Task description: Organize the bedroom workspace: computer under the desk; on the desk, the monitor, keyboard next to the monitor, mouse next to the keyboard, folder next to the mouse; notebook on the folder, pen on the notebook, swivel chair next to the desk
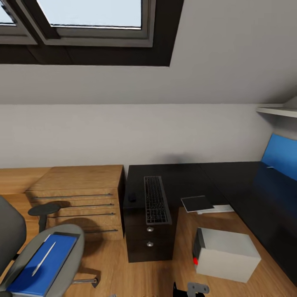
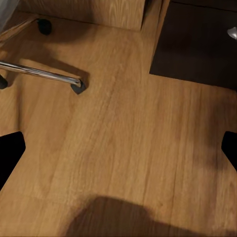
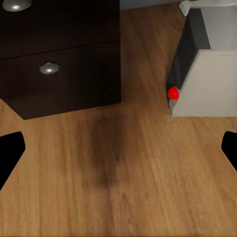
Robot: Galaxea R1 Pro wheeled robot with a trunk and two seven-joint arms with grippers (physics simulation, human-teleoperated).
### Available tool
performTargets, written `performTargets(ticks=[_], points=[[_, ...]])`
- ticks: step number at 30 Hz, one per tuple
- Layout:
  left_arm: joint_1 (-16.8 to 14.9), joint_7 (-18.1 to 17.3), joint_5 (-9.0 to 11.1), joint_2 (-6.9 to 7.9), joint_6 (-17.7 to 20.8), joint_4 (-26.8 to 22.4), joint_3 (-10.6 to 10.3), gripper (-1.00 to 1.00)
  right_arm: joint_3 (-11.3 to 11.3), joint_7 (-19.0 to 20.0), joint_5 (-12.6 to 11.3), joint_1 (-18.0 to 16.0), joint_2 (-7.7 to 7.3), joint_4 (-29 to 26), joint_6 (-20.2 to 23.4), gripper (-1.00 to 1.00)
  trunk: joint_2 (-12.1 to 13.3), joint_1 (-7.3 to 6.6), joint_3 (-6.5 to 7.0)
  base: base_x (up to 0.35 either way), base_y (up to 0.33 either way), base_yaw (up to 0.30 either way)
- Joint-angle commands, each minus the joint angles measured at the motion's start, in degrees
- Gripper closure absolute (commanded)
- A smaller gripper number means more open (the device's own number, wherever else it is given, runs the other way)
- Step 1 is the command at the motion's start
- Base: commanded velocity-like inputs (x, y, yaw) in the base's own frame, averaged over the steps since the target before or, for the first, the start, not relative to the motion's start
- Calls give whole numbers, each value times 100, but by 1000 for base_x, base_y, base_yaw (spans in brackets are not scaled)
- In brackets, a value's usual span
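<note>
Nothing is in hand yet; I judge this the survey before the first pick. The keyboard [image 1: 156, 200] and a small dark mouse-like thing [image 1: 132, 197] lie on the black cabinet [image 1: 148, 243] at 6 o'clock, not on the desk [image 1: 264, 206] at 3 o'clock. The computer [image 1: 226, 254] sits at 5 o'clock on the floor, the notebook [image 1: 197, 203] beyond it. The folder [image 1: 41, 264], a pen [image 1: 43, 258] on it, rests on the chair [image 1: 62, 247] at 8 o'clock. Both wrist views show fingers spread wide over bare floor, grasping nothing. The cabinet drawers look closed, so I cannot tell their contents. Next: reach for the keyboard.
</note>
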Motion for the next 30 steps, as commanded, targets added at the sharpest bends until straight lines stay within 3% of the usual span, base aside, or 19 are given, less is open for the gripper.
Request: performTargets(ticks=[1, 18, 21, 22, 23, 24, 26, 28, 29, 30], points=[[-7, 37, 36, 3, -22, -2, -49, -100, 49, -13, -50, -7, 3, 13, -23, -100, -46, 23, -33, 0, 0, -82], [-5, 45, 69, 9, 1, -27, -18, -100, 53, -13, -37, -7, -19, -97, -23, -100, -728, 396, -428, 0, 0, -54], [-7, 278, 82, 51, 27, -608, 24, -100, 55, -28, -36, -7, -15, -595, -26, -100, -849, 462, -482, 0, 0, -2], [-6, 507, 87, 88, 73, -925, 62, -100, 50, -39, -49, -7, -15, -830, -10, -100, -889, 484, -500, 0, 0, 0], [-7, 826, 88, 142, 255, -1301, 116, -100, 41, -45, -71, -10, -15, -1123, 18, -100, -929, 506, -518, 0, 0, 0], [-9, 1551, 86, 353, 1336, -2487, 352, -100, 20, -59, -186, -14, -15, -2027, 291, -100, -969, 528, -536, 0, 0, 0], [-6, 1687, 87, 458, 1902, -3011, 619, -100, 15, -61, -332, -15, -15, -2520, 654, -100, -1049, 572, -572, 0, 0, 0], [-8, 1766, 80, 523, 2520, -3481, 1154, -100, 10, -54, -616, -16, -19, -3213, 1278, -100, -1129, 616, -608, 0, 0, 0], [-12, 1789, 73, 544, 2908, -3752, 1550, -100, 6, -51, -927, -16, -35, -3758, 1755, -100, -1169, 638, -626, 0, 0, 0], [-13, 1794, 70, 550, 3011, -3839, 1641, -100, 5, -51, -1038, -16, -43, -3917, 1890, -100, -1210, 660, -644, 0, 0, 0]])
